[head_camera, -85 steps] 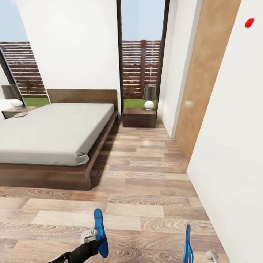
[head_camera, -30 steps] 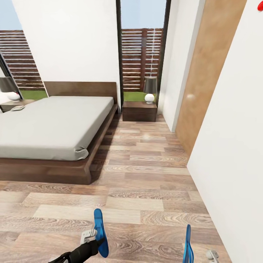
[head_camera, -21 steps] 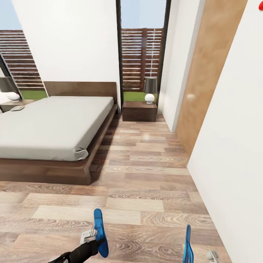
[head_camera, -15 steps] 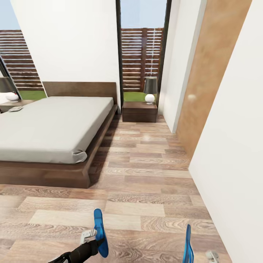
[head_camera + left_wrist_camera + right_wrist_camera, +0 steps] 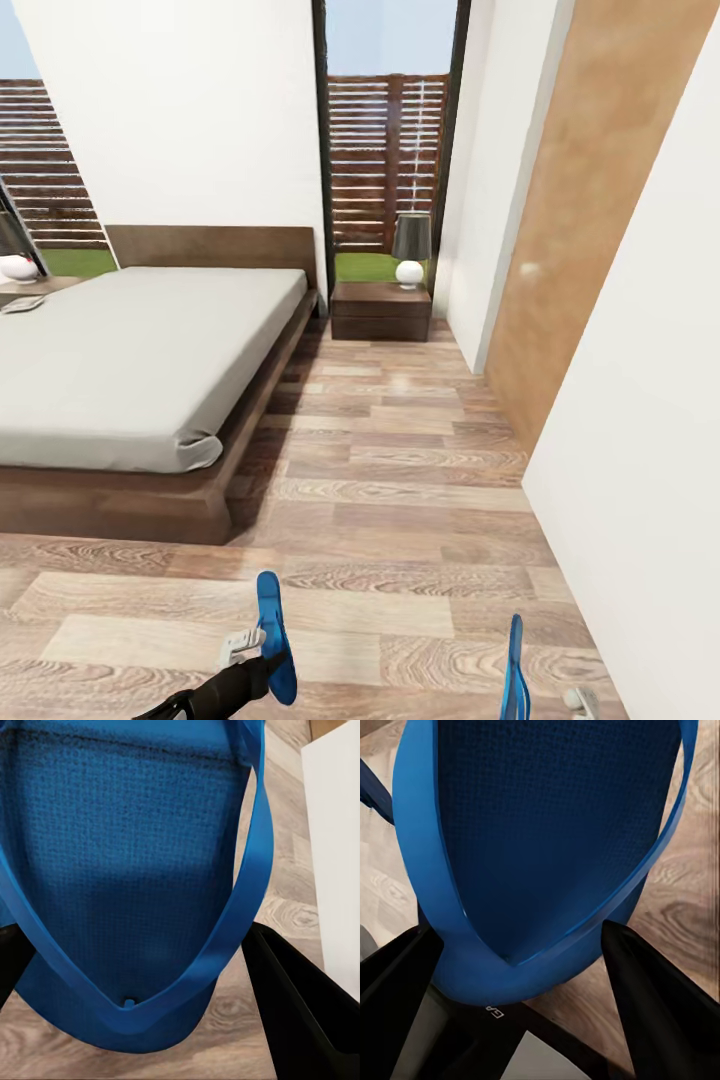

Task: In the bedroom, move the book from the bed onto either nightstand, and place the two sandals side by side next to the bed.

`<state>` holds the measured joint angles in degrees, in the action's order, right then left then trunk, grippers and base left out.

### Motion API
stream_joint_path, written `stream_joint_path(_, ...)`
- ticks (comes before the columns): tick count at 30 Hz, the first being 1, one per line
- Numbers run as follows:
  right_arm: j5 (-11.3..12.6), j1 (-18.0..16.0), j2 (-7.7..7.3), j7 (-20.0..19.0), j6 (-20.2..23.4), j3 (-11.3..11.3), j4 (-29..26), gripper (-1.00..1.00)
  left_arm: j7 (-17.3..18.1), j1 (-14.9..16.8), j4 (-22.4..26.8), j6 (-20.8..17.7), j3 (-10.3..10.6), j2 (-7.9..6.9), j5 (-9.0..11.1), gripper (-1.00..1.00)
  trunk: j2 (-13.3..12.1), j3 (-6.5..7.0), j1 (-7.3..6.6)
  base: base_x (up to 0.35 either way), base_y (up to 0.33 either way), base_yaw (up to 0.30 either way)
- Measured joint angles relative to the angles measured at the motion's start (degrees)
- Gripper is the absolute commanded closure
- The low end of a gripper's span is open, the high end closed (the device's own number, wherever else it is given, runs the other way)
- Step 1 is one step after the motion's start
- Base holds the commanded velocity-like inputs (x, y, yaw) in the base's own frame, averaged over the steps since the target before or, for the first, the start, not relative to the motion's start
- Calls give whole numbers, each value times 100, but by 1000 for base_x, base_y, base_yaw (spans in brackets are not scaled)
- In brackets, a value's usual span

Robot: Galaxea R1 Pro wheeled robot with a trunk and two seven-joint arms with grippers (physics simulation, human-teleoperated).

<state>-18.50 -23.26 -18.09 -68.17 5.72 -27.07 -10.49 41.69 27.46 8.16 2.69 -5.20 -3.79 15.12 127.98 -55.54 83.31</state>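
Grey-brown wood planks make up the floor [image 5: 400, 470] of the bedroom, and they run from under me up to the far wall. The whole picture has slid since a few seconds back: the bed [image 5: 130, 370] now sits lower and further toward the left edge, and the door [image 5: 590, 200] looms larger at the right, so I judge that my base is rolling forward and the things themselves lie as they were. That puts me closer to the strip of floor along the bed's near side rail, where the pair should end up. The far nightstand [image 5: 381, 311], with a lamp [image 5: 410, 247] on its top, stands at the head corner of the bed by the window. A second nightstand [image 5: 30, 290] peeks in at the left edge beyond the mattress; something small and pale lies on it, too small to name, and I see no book on the mattress. My left gripper [image 5: 262, 652] is pinching one sandal [image 5: 275, 645], held on edge above the floor; in my left wrist view its blue sole [image 5: 127, 870] hangs between my dark fingers [image 5: 300, 1012]. My right gripper [image 5: 560, 700] pinches the other sandal [image 5: 514, 675] likewise, well apart from the first, its sole [image 5: 540, 832] between my fingers [image 5: 660, 1005].
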Motion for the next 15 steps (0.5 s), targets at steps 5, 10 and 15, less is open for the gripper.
stream_joint_path(5,-4,0,2,0,0,1,0,100,0,0,0,0,0,0,-1,100,0,0,0,306,-103,0)
stream_joint_path(10,-4,1,4,0,0,1,-1,100,0,1,-1,0,0,0,-2,100,0,0,0,305,-87,-77)
stream_joint_path(15,-7,0,4,1,0,2,1,100,0,0,0,-1,1,0,-1,100,0,0,0,307,-29,-49)
